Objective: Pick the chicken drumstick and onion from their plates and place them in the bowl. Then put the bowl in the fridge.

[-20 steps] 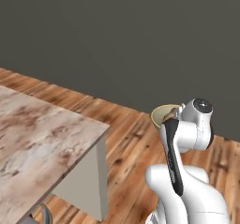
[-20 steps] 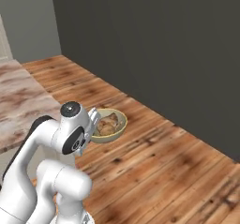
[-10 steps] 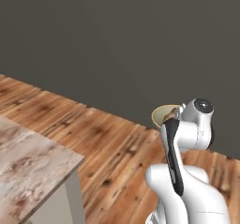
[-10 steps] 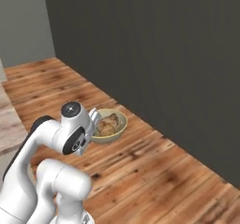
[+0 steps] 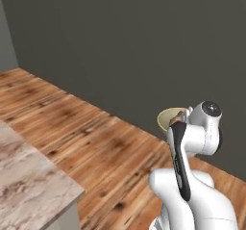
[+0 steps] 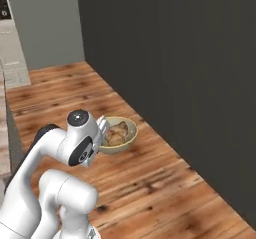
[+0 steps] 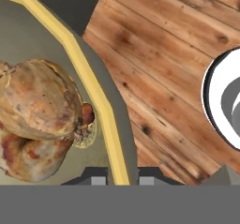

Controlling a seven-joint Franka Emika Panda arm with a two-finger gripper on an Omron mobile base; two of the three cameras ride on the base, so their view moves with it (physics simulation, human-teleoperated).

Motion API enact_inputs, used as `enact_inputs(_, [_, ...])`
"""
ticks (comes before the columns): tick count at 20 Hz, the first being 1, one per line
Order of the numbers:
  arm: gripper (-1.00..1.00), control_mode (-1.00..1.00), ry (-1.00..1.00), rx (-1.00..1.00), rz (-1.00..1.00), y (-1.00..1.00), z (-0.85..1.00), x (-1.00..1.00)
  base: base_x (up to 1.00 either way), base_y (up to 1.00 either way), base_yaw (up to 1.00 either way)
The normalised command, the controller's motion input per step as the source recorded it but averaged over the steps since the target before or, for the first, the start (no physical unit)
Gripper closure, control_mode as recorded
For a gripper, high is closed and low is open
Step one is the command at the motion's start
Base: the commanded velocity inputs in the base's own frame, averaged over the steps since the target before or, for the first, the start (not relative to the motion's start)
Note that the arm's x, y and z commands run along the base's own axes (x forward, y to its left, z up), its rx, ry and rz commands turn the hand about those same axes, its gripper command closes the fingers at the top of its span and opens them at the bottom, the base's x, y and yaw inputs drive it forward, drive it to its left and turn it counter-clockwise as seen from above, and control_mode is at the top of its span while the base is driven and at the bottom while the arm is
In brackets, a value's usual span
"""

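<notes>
The olive-tan bowl (image 6: 125, 137) with its pale yellow rim (image 7: 92, 90) hangs in the air above the wooden floor, held out in front of the arm. My gripper (image 7: 120, 179) is shut on the bowl's rim, one fingertip inside the wall and one outside. Two golden-brown pieces lie together inside the bowl: the rounder onion (image 7: 41, 99) on top and the chicken drumstick (image 7: 26, 158) pressed under it. From the left base view, the bowl (image 5: 169, 119) peeks out behind my wrist. The plates and the fridge are out of view.
A dark grey wall (image 6: 185, 73) runs along the right, close to the bowl. Wooden floor (image 5: 91, 142) stretches ahead. A marble counter corner (image 5: 29, 185) juts in at the lower left. Pale cabinets (image 6: 12, 58) stand far back on the left.
The whole scene has shifted as the base moved: the marble counter slid away to the left in both base views. The bowl stays in the shut gripper, the arm's pose unchanged.
</notes>
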Motion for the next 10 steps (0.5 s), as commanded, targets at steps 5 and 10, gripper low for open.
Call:
enact_inputs(5, [1.00, 1.00, 0.00, 0.00, 0.00, 0.00, 0.00, 0.00, 0.84, -0.01, 0.38])
enact_inputs(10, [1.00, 1.00, 0.00, 0.00, 0.00, 0.00, 0.00, 0.00, 0.84, 0.00, 0.38])
